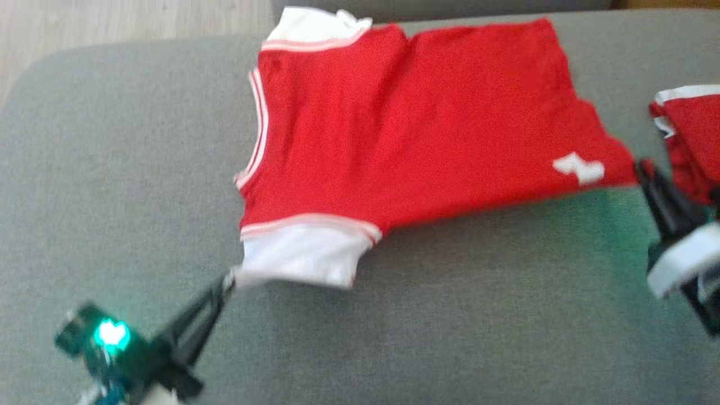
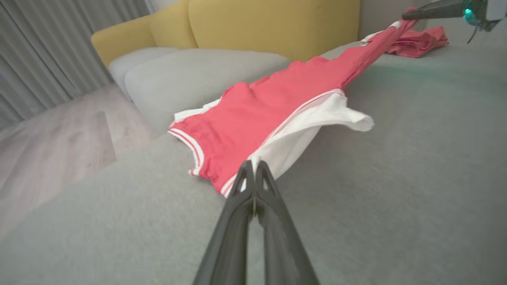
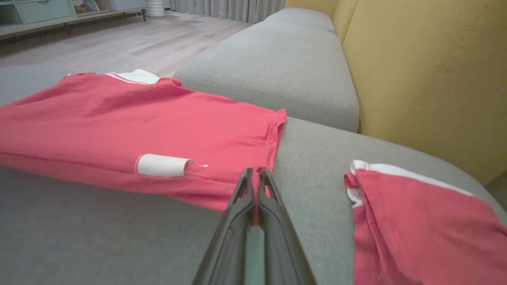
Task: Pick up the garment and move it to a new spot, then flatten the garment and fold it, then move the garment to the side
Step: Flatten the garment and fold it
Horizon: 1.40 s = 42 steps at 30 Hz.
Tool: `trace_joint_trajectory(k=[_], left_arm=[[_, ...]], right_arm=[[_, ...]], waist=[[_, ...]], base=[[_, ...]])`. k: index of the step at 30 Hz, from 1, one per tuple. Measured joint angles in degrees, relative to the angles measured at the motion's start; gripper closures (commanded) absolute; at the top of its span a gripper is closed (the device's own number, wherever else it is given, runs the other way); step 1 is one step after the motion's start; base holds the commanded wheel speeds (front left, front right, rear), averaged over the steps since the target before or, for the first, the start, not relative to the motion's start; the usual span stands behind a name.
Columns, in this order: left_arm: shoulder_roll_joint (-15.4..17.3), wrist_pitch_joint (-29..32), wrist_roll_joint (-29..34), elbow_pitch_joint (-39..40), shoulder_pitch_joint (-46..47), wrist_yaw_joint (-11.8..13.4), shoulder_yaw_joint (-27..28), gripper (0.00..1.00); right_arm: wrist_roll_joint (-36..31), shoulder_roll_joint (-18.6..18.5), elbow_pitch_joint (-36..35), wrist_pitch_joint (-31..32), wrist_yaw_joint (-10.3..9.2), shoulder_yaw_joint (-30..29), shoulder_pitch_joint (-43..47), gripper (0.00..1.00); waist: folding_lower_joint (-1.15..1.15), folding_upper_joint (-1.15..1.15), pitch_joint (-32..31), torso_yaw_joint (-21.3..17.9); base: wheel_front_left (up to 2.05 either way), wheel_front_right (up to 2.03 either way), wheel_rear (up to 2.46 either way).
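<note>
grey cushion [image 1: 84, 169]: left tool [image 1: 229, 279] clamped on shirt [image 1: 405, 124] sleeve, right tool [image 1: 642, 167] clamped on hem; best drawn apart evenly, low.

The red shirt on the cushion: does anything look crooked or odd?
Not flat yet: the red shirt hangs stretched between the left gripper, pinching its white sleeve, and the right gripper, pinching its hem corner, so the near edge lifts off the cushion.

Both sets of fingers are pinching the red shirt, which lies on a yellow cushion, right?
Almost. The cushion under the shirt is grey, not yellow; yellow is the backrest behind it, as the left wrist view shows. The rest is right.
</note>
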<state>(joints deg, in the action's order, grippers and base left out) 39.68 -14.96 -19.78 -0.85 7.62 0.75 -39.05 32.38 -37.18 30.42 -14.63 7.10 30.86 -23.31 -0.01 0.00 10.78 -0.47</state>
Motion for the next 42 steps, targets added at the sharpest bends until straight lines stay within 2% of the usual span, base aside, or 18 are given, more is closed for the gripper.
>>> trace_joint_trajectory(k=[5, 11, 16, 22, 27, 31, 34, 35, 36, 37, 38, 40, 42], left_arm=[[1.0, 0.1, -1.5, 2.7, -8.8, 0.4, -2.3, 1.00], [2.0, 0.1, -2.1, 3.7, -11.4, 0.4, -2.7, 1.00], [2.3, 0.3, -0.4, 2.5, -3.2, -1.8, -1.6, 1.00], [0.8, 1.6, 1.9, -1.1, 11.3, -4.9, -0.7, 1.00], [-1.1, 1.8, 3.9, -6.7, 21.2, -6.8, -1.2, 1.00], [-2.8, 1.2, 5.0, -11.2, 27.7, -7.4, -2.4, 1.00], [-3.9, 0.8, 5.9, -14.4, 31.7, -7.9, -3.5, 1.00], [-4.4, 0.7, 6.0, -15.4, 32.8, -7.9, -3.6, 1.00], [-5.0, 0.7, 6.1, -16.5, 33.8, -7.9, -3.7, 0.81], [-5.4, 0.7, 6.4, -17.6, 34.6, -7.9, -3.8, 0.51], [-6.0, 0.5, 6.3, -18.8, 35.2, -7.9, -3.7, 0.00], [-7.2, 0.3, 6.3, -20.1, 35.7, -7.6, -3.0, 0.00], [-8.6, 0.3, 5.9, -20.1, 35.3, -6.0, -1.5, 0.00]], right_arm=[[-1.7, 0.1, -3.3, 0.0, 0.01, -4.2, 11.2, 1.00], [-2.5, 0.9, -5.4, 0.0, 0.01, -7.8, 17.3, 1.00], [-3.3, 2.6, -5.5, 0.9, 0.00, -10.3, 15.1, 1.00], [-4.6, 3.4, -3.9, 2.3, 0.01, -10.4, 6.6, 1.00], [-5.4, 3.6, -1.2, 2.9, 0.01, -8.6, -1.1, 1.00], [-5.5, 3.8, 1.3, 3.1, 0.00, -6.3, -6.0, 1.00], [-5.5, 3.9, 3.5, 3.1, 0.00, -4.7, -9.2, 0.94], [-5.5, 4.0, 4.1, 3.0, 0.01, -4.2, -10.2, 0.82], [-5.5, 4.1, 4.7, 3.0, 0.00, -3.7, -11.1, 0.73], [-5.3, 4.3, 5.3, 2.7, 0.00, -3.3, -11.8, 0.17], [-5.1, 4.4, 5.9, 2.5, 0.01, -3.0, -12.4, 0.00], [-4.6, 5.1, 7.4, 1.9, 0.00, -3.2, -13.2, 0.00], [-4.6, 5.9, 8.4, 1.4, 0.00, -3.2, -13.6, 0.00]], waist=[[0.00, 0.00, -2.8, -0.5], [0.00, 0.00, -3.2, -0.7], [0.00, 0.00, -0.6, -0.5], [0.01, 0.00, 3.2, -0.1], [0.02, 0.00, 6.4, 0.2], [0.02, 0.00, 8.7, 0.3], [0.02, 0.00, 10.2, 0.3], [0.03, 0.00, 10.6, 0.3], [0.03, 0.00, 11.0, 0.3], [0.02, 0.00, 11.4, 0.3], [0.03, 0.00, 11.7, 0.3], [0.03, 0.00, 12.0, 0.4], [0.03, 0.00, 11.8, 0.4]], base=[[0.00, 0.00, 0.00], [0.00, 0.00, 0.00], [0.00, 0.00, 0.00], [0.00, 0.00, 0.00], [0.00, 0.00, 0.00], [0.00, 0.00, 0.00], [0.00, 0.00, 0.00], [0.00, 0.00, 0.00], [0.00, 0.00, 0.00], [0.00, 0.00, 0.00], [0.00, 0.00, 0.00], [0.00, 0.00, 0.00], [0.00, 0.00, 0.00]])
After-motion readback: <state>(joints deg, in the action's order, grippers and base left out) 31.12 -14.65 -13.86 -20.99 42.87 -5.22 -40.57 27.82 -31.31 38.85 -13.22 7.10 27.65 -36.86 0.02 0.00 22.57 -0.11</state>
